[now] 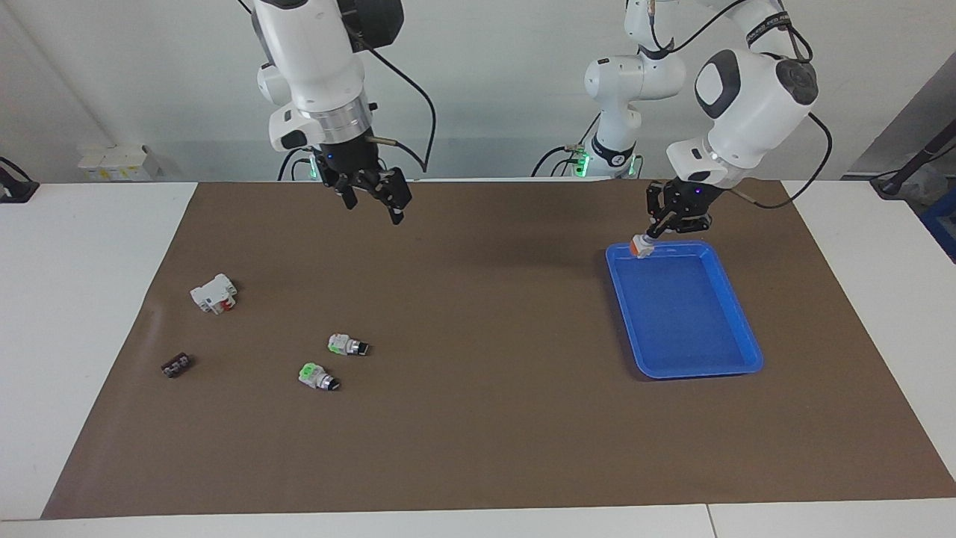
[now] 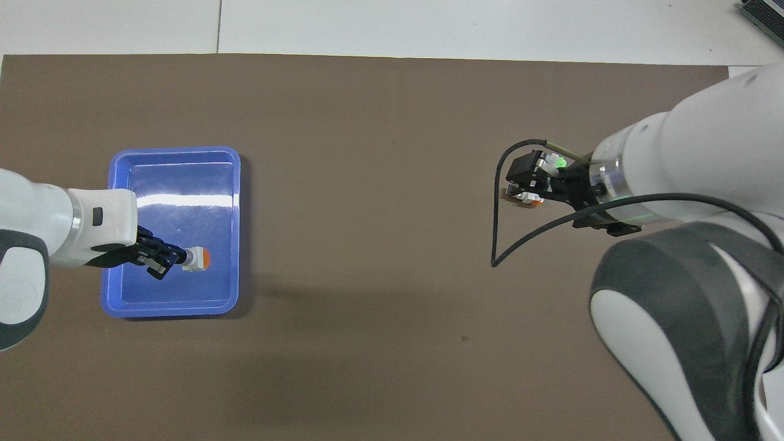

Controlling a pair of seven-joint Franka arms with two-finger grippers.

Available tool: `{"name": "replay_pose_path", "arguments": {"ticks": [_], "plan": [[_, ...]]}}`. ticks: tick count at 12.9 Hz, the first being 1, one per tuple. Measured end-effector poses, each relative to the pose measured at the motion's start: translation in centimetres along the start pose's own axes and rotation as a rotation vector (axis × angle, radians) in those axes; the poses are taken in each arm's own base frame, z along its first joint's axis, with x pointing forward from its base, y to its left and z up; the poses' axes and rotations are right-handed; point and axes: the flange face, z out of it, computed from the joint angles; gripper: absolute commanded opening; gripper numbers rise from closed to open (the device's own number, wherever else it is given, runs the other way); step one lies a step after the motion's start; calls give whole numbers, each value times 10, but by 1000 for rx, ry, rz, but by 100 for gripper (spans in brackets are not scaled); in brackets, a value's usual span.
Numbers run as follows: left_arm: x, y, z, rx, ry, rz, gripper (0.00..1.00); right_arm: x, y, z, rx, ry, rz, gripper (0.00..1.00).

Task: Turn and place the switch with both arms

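Over the blue tray [image 1: 747, 357], toward the edge nearest the robots, the left claw [image 1: 651, 237] hung clamped on the orange-ended switch [image 1: 641, 246], gripping it by the knob end, orange block pointing down and out. Switch looked well above the tray floor; no contact yet. Overhead view put the switch [image 2: 198, 259] inside the tray's rim [image 2: 174, 150], near the edge closest to the robots.

Step in hand, by my reading: the placing. Turning looked done; what was left was a lowering, opening of the claw, then a clean lift away so the switch did not roll or tip.

Right claw [image 1: 371, 196] was up in the air over the brown mat [image 1: 478, 448] near the bench edge closest to the robots, fingers apart, holding nothing, moving.

Count:
- blue tray, one
- orange-ended switch, one
- switch with bright green block [image 1: 317, 375], one, on the mat
- white-and-silver switch with pale green trim [image 1: 346, 345], one, just beside it
- white block part with red [image 1: 213, 293], one
- small dark part [image 1: 175, 365], one
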Motion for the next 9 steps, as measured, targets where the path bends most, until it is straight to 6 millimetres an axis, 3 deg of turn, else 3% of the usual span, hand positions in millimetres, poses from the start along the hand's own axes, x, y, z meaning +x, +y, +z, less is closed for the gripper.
{"name": "replay_pose_path", "arguments": {"ticks": [6,7,9], "plan": [[39,-48,24,-16,-159,24,0,55,114,-17,-58,-63,-68,100],[45,-54,29,-30,-179,24,0,61,126,-18,-89,-44,-65,100],[58,-69,39,-49,-244,30,0,67,130,-22,-133,7,-72,100]]}}
